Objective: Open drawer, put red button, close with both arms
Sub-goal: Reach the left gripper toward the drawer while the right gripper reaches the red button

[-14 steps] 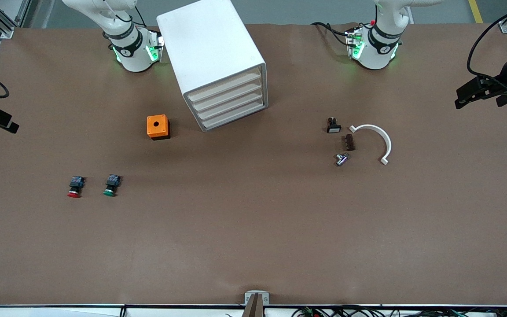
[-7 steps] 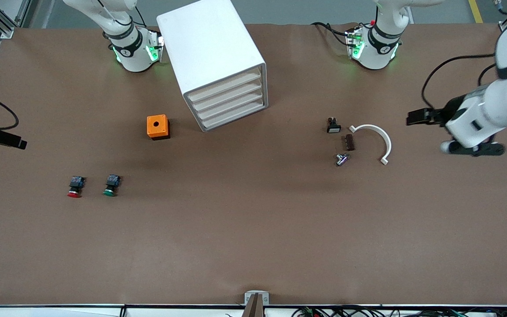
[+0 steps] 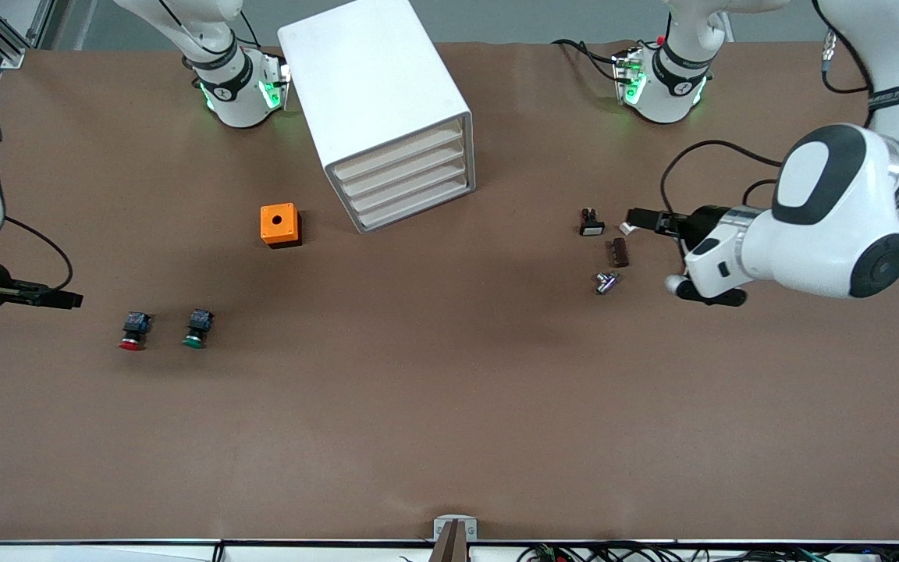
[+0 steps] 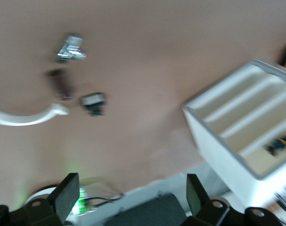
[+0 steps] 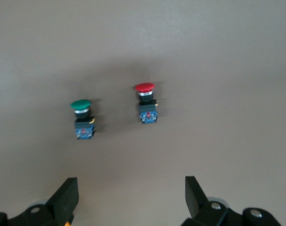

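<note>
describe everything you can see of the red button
The red button is a small push button with a round, domed red cap, a silvery collar and a black-and-blue body. It lies on its side on the brown table, toward the right arm's end, beside a green-capped button. Nothing touches it; no gripper holds it.

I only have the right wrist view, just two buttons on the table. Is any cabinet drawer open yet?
Observer: No, all four drawers look shut in the front view.
Operator: Where's the left gripper?
Observer: The left gripper is open, over the white curved piece.
Operator: And my gripper, seen from outside?
Observer: The right gripper is open, over bare table beside the red button, toward the right arm's end.
</note>
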You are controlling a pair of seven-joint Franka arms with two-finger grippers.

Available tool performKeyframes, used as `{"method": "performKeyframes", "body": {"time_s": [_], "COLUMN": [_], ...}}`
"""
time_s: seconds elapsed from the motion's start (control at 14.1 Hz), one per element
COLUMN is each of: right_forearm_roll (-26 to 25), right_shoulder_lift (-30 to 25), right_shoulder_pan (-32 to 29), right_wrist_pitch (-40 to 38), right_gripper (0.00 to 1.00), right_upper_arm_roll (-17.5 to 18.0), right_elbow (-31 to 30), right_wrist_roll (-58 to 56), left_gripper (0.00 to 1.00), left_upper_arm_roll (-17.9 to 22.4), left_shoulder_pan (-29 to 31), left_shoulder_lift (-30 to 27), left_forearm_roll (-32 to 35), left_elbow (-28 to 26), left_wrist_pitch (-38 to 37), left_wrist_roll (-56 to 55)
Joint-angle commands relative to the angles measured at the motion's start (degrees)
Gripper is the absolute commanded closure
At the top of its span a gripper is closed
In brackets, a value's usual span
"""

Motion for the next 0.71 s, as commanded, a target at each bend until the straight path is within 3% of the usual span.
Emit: {"method": "performKeyframes", "body": {"time_s": [0.0, 0.28, 0.64], "right_forearm_roll": [-1.1, -1.1, -1.1], "right_shoulder_lift": [-2.0, -1.9, 2.6], "right_shoulder_pan": [-1.6, -1.7, -2.0], "right_wrist_pitch": [6.2, 16.5, 30.2], "right_gripper": [0.00, 0.00, 0.00], "right_upper_arm_roll": [0.8, 0.8, 0.8], "right_elbow": [-6.6, -13.5, -17.7], "right_wrist_roll": [-2.1, -2.1, -2.2], "left_gripper": [0.00, 0.00, 0.00], "left_upper_arm_roll": [-0.3, -2.0, -5.8], "left_shoulder_pan": [-2.0, -5.8, -6.1], "left_shoulder_lift": [2.3, 3.5, 10.2], "left_forearm_roll": [-9.5, -15.5, -25.3], "left_elbow": [-0.1, -3.9, -6.2], "left_wrist_pitch": [0.1, 7.5, 8.5], "left_wrist_roll": [0.3, 7.3, 22.7]}}
